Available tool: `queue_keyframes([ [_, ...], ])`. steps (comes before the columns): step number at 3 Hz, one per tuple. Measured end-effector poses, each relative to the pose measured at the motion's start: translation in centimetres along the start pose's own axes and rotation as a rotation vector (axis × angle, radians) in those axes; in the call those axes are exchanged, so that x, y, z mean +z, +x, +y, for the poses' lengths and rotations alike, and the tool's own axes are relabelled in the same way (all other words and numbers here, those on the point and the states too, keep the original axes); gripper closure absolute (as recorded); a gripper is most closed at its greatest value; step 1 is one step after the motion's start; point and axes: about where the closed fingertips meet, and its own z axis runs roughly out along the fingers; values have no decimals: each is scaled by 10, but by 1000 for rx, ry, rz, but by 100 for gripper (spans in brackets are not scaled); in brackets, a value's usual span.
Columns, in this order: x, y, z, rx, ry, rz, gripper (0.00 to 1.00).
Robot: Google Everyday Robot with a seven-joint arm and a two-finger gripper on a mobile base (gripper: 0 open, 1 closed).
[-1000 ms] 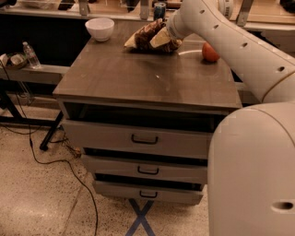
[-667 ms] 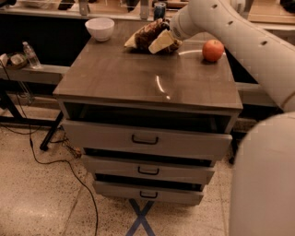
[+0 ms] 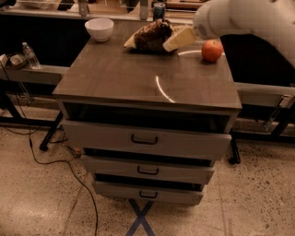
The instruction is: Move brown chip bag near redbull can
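The brown chip bag (image 3: 148, 36) lay crumpled at the far edge of the worktop (image 3: 138, 80), right of the middle. The redbull can (image 3: 159, 10) stood upright just behind it. Whether the can was on the worktop or on the ledge beyond, I could not tell. With the two that close, I judged the move was about finished.

The white arm (image 3: 249, 18) reached in from the upper right. Its pincer (image 3: 179, 38) was at the bag's right end, a pale wedge. It did not have hold of the bag, but I could not tell whether it rested on it, nor how far it was open. It was drawing away, and it made sense to me that it had come at the bag from that end. The bag is wide and slack, and a corner is the easiest part to hold or drag.

A white bowl (image 3: 99, 28) sat at the far left corner, apart from the bag. A reddish round fruit (image 3: 212, 50) sat near the pincer on the right, closest to the arm. I thought it might get knocked if the arm swung out low. Nothing stood between bag and can.

Below the worktop, the three drawers (image 3: 145, 140) were each pulled out a little. A water bottle (image 3: 31, 55) stood on a low bench to the left. A cable (image 3: 69, 171) trailed over the floor towards a blue tape cross (image 3: 141, 219).
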Motion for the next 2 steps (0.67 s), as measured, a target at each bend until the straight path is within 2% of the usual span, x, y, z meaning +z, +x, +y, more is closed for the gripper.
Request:
queue_keyframes([
  [1, -81, -36, -14, 27, 60, -229, 0],
  [2, -169, -27, -67, 58, 198, -325, 0],
])
